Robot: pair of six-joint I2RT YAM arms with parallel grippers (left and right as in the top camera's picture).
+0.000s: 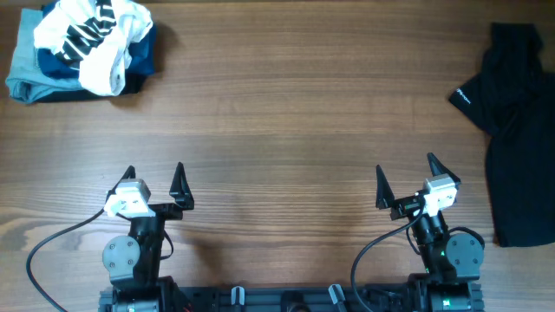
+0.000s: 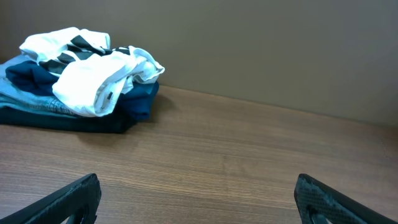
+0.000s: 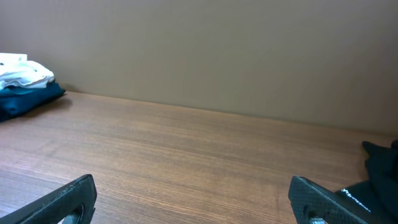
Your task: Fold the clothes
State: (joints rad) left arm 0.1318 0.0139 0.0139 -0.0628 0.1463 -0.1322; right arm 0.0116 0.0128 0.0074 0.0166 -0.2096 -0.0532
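Black T-shirt point(image 1: 520, 130): it lies crumpled at the 3 o'clock edge of the table point(image 1: 286, 104), unfolded and held by neither arm. In the overhead view its long axis runs roughly from 12 to 6 o'clock. The frame edge cuts off its 3 o'clock side, so I cannot confirm its full outline, sleeves or collar. My right wrist view shows only a dark corner of it at the lower right.

Garment pile: a white garment point(image 1: 95, 35) sits on top of a navy garment point(image 1: 143, 61) and a light-blue garment point(image 1: 19, 74) at the table's 10 o'clock corner, well apart from the T-shirt. These are not part of the job.

Right gripper point(image 1: 406, 172): jaws spread wide, nothing between them, parked at the near edge. The T-shirt lies near it, at about 2 o'clock. This arm is the nearer one and in my judgement should make the first reach.

Left gripper point(image 1: 154, 172): jaws likewise spread wide and empty. The T-shirt lies at its 3 o'clock, well apart, across most of the table.

Logo point(image 1: 462, 94): a small white mark on the shirt's 9 o'clock flap. It is too small to read.
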